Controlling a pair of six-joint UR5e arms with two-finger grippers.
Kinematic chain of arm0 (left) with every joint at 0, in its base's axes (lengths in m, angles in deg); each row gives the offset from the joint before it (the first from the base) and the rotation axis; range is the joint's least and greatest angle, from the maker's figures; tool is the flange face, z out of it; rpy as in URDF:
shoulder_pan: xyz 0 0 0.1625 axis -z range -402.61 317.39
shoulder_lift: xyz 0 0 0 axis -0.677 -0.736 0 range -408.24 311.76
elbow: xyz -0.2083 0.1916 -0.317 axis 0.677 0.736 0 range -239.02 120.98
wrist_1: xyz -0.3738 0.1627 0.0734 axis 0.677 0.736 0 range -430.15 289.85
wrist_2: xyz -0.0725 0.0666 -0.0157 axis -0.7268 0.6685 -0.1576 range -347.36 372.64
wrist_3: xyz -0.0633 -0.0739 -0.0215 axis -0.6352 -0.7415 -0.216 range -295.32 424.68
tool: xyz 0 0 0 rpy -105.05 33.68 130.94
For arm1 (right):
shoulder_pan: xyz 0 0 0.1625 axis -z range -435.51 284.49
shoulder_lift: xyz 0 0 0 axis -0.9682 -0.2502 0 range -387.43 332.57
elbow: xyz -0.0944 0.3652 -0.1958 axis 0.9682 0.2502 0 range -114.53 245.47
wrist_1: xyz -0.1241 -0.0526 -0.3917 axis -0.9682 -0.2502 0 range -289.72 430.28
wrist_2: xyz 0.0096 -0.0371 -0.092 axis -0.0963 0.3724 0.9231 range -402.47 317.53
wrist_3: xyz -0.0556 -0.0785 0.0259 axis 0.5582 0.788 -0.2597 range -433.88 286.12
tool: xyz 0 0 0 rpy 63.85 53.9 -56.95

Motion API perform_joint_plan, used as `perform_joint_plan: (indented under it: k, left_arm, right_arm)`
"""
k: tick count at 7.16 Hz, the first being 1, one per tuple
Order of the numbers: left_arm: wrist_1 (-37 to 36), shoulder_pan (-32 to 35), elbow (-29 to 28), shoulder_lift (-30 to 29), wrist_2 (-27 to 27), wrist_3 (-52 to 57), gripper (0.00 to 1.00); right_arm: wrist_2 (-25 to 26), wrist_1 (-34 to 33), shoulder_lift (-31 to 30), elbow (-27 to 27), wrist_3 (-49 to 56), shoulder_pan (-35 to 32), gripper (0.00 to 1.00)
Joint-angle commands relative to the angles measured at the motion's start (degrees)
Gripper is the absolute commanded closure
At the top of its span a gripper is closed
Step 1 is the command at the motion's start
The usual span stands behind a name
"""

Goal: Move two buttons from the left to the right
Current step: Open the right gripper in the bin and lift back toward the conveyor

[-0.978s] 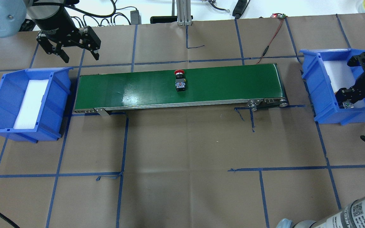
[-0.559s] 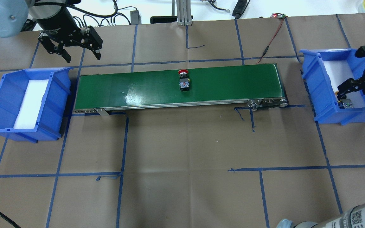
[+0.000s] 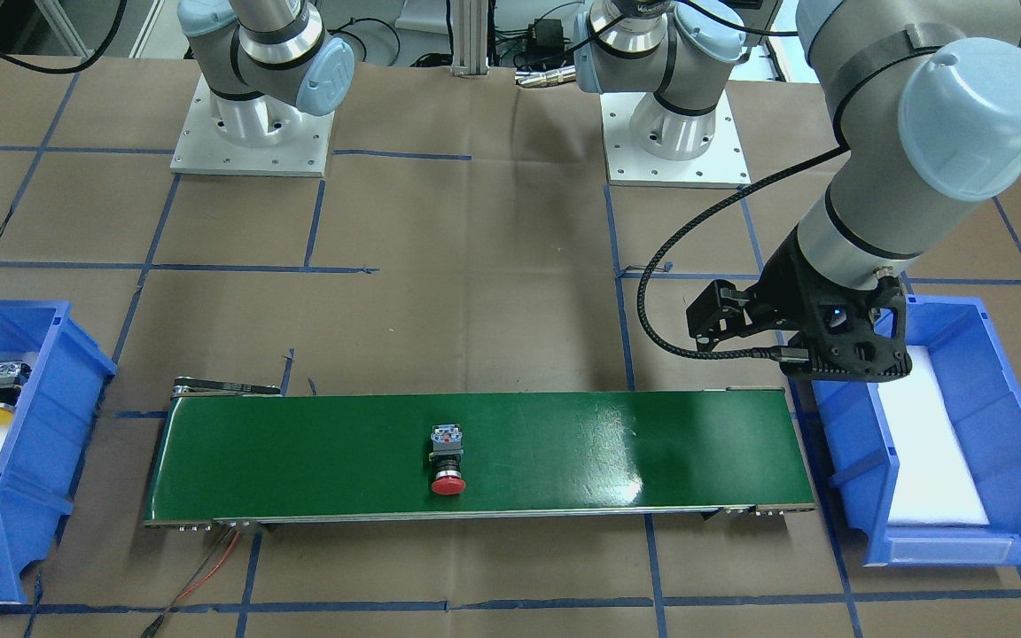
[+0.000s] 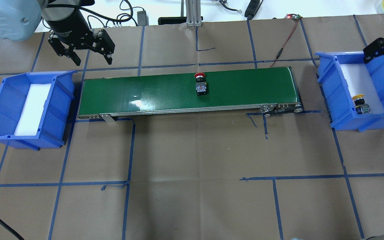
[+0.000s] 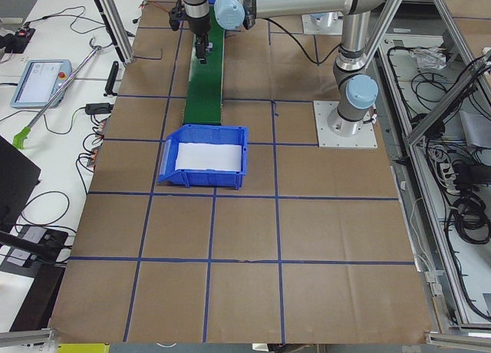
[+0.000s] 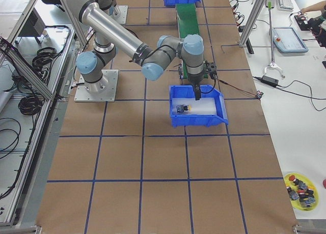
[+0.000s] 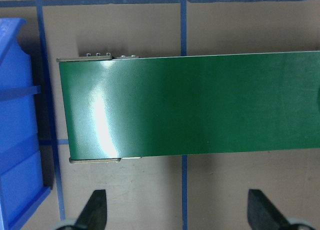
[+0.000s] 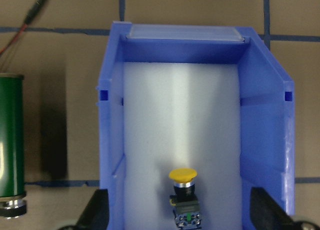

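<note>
One yellow button (image 4: 358,98) in bin (image 4: 326,83); red button (image 4: 200,87) on belt (image 4: 245,86); left gripper (image 4: 93,62), right gripper (image 8: 179,205) apart. I aim square across red's body.

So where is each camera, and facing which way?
Front: across the table, facing the robot's bases.
Overhead: behind the robot, looking down; left tool.
Left side: table's end; left arm near.
Right side: opposite end; right arm near.
Left wrist: down onto green conveyor belt; fingertips.
Right wrist: down into blue plastic bin; fingertips.
Front, overhead share the red push button.
</note>
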Motion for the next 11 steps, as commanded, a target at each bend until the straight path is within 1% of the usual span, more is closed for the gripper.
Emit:
perform_joint_plan:
  k: [1, 2, 4, 6, 11]
  left_arm:
    - [-0.10, 0.05, 0.00, -0.13, 0.09, 0.03, 0.01]
    - [-0.10, 0.05, 0.00, -0.13, 0.00, 0.03, 0.01]
    - [-0.19, 0.05, 0.00, -0.13, 0.00, -0.15, 0.00]
    - [-0.37, 0.05, 0.00, -0.13, 0.00, -0.15, 0.00]
    - [-0.45, -0.03, 0.00, -0.22, -0.26, -0.15, 0.00]
  right_arm:
    - [0.17, 10.48, -0.89, 5.84, -8.13, -8.14, 0.00]
    - [0.60, 12.33, -1.32, 5.68, -13.47, -12.53, 0.00]
    - [0.61, 12.70, -4.21, 4.72, -23.67, -21.23, 0.00]
    - [-0.01, 11.48, -4.23, 2.44, -30.37, -26.62, 0.01]
    - [0.69, 11.47, -3.88, 1.99, -29.87, -26.90, 0.01]
